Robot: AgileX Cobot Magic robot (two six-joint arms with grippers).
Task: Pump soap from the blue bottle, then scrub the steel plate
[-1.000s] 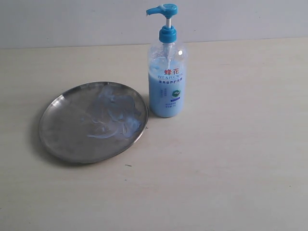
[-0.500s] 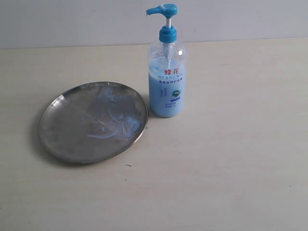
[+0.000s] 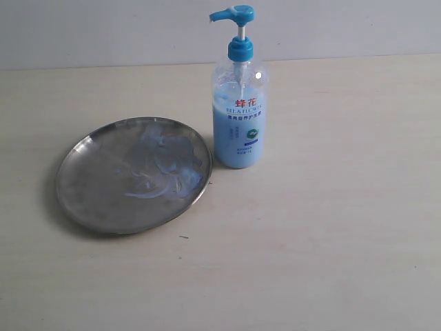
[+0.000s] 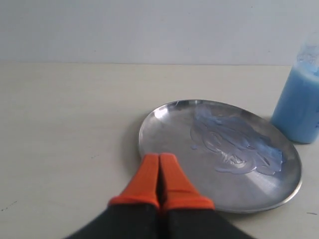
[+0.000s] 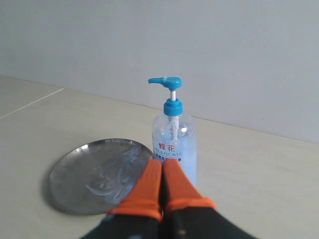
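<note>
Blue bottle (image 3: 239, 103) upright, beside steel plate (image 3: 89, 189) — soap (image 3: 162, 162) smeared inside.

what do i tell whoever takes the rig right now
Left tool: shut, empty, clear of the steel plate.
Right tool: shut, empty, facing the blue bottle, not touching it.
The bottle stands upright on the table, close beside the plate, pump head up.
Done: soap lies smeared over the plate, so pumping looks finished and scrubbing at least begun.
Left: probably more scrubbing; neither tool is on the plate.
</note>
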